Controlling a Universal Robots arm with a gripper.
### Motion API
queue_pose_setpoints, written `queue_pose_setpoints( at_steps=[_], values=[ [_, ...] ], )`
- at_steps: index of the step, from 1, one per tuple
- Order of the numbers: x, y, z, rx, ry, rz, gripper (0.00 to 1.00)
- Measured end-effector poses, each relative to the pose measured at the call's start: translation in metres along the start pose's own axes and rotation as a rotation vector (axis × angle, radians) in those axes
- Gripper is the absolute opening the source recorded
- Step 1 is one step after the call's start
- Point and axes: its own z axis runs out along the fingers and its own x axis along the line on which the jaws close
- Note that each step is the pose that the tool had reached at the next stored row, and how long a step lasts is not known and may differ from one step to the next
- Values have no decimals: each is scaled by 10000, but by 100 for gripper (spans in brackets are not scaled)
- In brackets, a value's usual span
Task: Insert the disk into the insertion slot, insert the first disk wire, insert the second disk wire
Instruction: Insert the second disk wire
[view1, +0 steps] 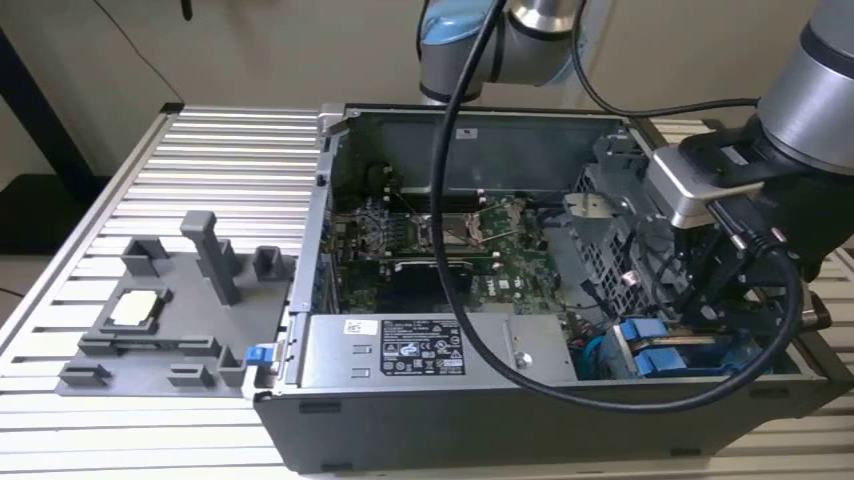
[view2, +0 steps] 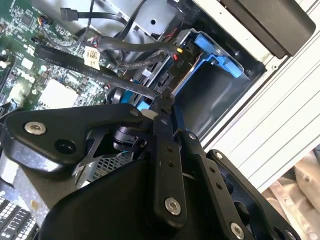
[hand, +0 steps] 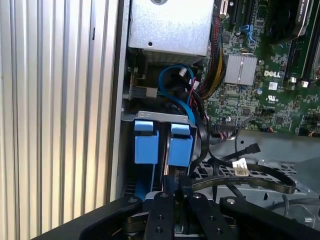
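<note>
Exterior view: claw (view1: 705, 300) above disk (view1: 663, 350)

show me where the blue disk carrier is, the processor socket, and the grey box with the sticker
blue disk carrier (hand: 156, 141), first wrist view, on one of its blue tabs.
processor socket (view1: 445, 232), exterior view, on its square middle.
grey box with the sticker (view1: 507, 350), exterior view, on bare metal beside the sticker.
</note>
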Motion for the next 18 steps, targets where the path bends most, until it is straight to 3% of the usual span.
queue_pose_setpoints(
  at_steps=[4, 7, 18],
  values=[
    [3, -31, 30, 8, -90, 17, 16],
    [9, -70, 55, -14, -88, 39, 16],
    [4, -69, 90, 6, 10, 956, 16]
  ],
)
